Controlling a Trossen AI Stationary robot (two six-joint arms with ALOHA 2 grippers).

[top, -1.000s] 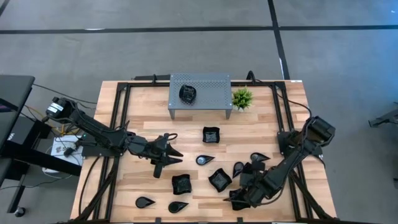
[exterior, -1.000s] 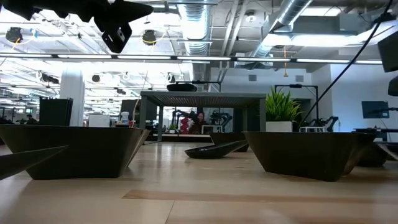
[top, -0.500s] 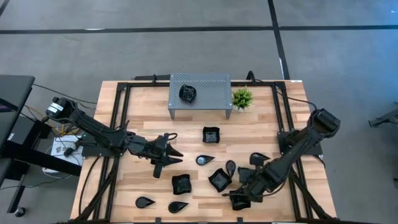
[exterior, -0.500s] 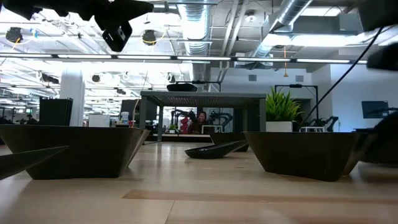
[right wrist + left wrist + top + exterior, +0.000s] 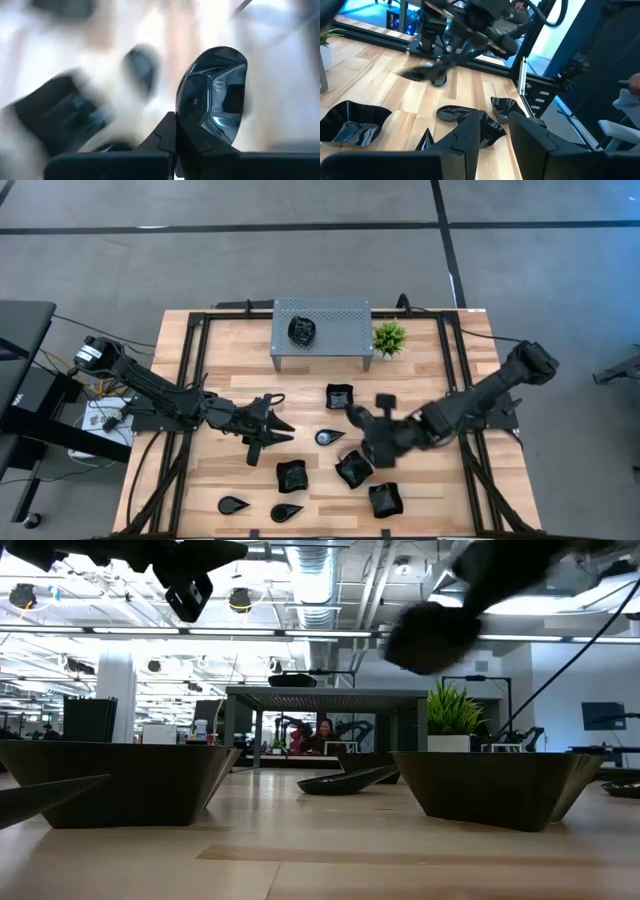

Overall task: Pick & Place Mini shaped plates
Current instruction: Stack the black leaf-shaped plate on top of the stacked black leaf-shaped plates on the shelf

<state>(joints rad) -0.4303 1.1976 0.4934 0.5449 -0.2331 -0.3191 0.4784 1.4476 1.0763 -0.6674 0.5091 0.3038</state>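
Note:
Several glossy black mini shaped plates lie on the wooden table (image 5: pixel 230 380): a wavy square plate (image 5: pixel 340 396), a teardrop plate (image 5: pixel 328 437), more square plates (image 5: pixel 292 475) and teardrop ones (image 5: pixel 232 505) near the front. One plate (image 5: pixel 302 330) sits on the grey perforated stand (image 5: pixel 340 315). My right gripper (image 5: pixel 365 430) hangs over the table's middle, shut on a rounded plate (image 5: pixel 215 95). My left gripper (image 5: pixel 280 430) hovers left of centre, open, with nothing between its fingers (image 5: pixel 470 142). My right gripper pinches the rounded plate by its rim (image 5: pixel 199 131), at one end, between the two fingers. The plate stands beyond the fingertips with its hollow face toward the wrist camera. It is lifted clear of the table.
A small green potted plant (image 5: pixel 388 337) stands right of the stand. Black frame rails (image 5: pixel 190 350) run along the table's left, right and far edges. Bare wood lies between the stand and my left gripper.
My right gripper has shut on a plate near the table's front right, then risen and swung toward the table's middle, turning as it went. The plate has come up clear of the table with it.

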